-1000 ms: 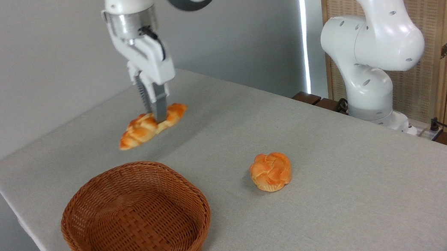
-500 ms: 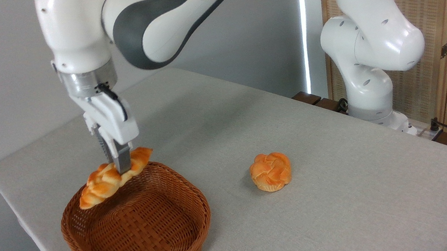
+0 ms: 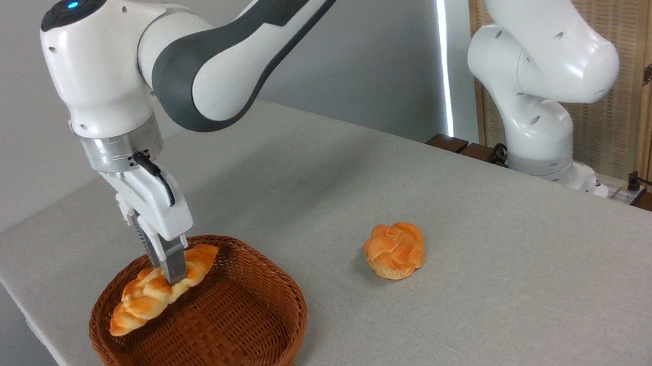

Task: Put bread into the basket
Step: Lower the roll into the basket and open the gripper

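Gripper (image 3: 173,272) clamps bread (image 3: 158,289) inside basket (image 3: 263,279) — seemingly unlanded.

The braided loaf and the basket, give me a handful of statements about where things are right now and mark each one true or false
1. The hand is closed on the braided loaf. True.
2. The loaf lies flat on the table outside the basket. False: it is held within the basket, near its far left side, tilted with its left end lower.
3. The round knotted bun sits on the table to the right of the basket. True.
4. The bun is touching the basket's rim. False: bare table separates them.
5. The basket already holds a second piece of bread. False: only the held loaf is inside it.
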